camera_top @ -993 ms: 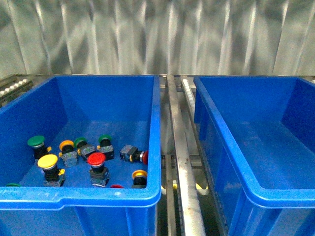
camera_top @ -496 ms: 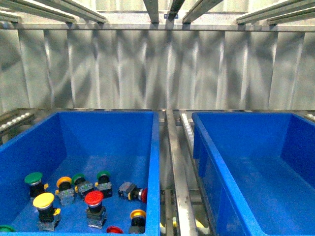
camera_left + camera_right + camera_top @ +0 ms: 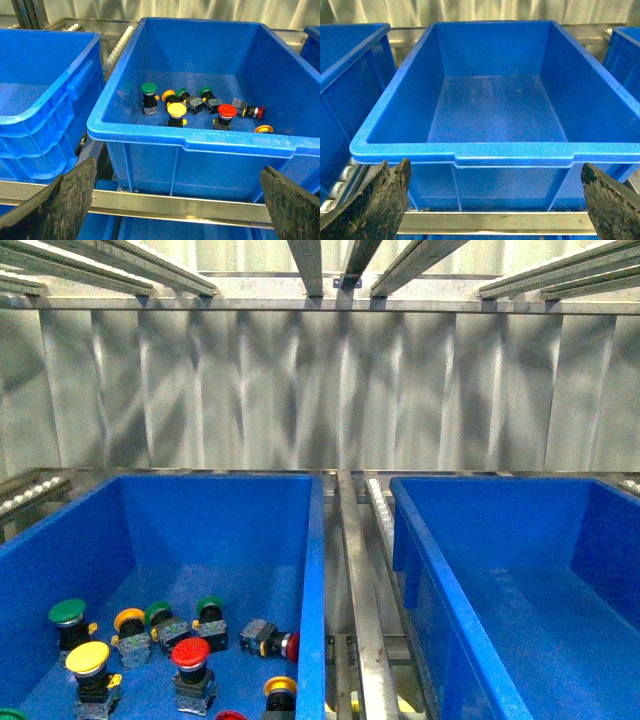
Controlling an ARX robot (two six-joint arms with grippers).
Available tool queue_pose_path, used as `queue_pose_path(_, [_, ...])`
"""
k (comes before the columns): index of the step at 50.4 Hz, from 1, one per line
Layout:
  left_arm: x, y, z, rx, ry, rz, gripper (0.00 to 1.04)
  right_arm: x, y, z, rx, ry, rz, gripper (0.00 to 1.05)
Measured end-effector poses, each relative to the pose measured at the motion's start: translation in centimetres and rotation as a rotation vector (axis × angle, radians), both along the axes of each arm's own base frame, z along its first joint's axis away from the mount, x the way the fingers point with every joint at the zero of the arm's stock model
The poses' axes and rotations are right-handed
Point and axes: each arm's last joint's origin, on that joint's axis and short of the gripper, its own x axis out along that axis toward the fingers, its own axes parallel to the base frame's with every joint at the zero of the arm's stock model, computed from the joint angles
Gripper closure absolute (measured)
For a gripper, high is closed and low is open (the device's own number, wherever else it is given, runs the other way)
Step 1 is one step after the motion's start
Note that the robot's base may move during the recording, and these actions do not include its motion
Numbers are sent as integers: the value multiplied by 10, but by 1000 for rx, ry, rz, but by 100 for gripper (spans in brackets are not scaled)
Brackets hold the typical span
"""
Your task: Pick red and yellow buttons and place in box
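In the left-hand bin (image 3: 316,570), at eight o'clock, the red and yellow buttons (image 3: 190,652) lie among green buttons (image 3: 67,612). The box (image 3: 405,552) stands bare at four o'clock. The left gripper (image 3: 177,210) and right gripper (image 3: 495,210) gape, holding nothing. Picking looks unstarted; next, the left arm must descend onto one cap.

The box (image 3: 420,570) on the right has its whole floor open from wall to wall, so a straight drop in from above is free. In the left bin (image 3: 314,580) the far half of the floor is open, but the near half is crowded. The red cap (image 3: 190,652) stands between a yellow cap (image 3: 87,658) and a tipped-over red switch (image 3: 268,637), with green caps (image 3: 67,612) just behind. Tall walls and thick rims block any sideways reach. A metal rail (image 3: 352,570) fills the gap between the bins, and overhead beams (image 3: 312,265) hang above. The left claw (image 3: 178,166) and right claw (image 3: 495,165), fingers spread wide, sit outside the near walls.
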Motion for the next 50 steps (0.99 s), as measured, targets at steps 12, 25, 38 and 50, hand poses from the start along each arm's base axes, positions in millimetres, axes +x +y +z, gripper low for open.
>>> queue_pose_path(12, [0,0,0,0,0,0,8,0,0,0,0,0,0,6])
queue_pose_path(25, [0,0,0,0,0,0,8,0,0,0,0,0,0,6])
queue_pose_path(38, [24,-10,32,-53,9,106,8,0,0,0,0,1,0,6])
queue_pose_path(50, [95,-43,102,-36,-91,19,8,0,0,0,0,2,0,6])
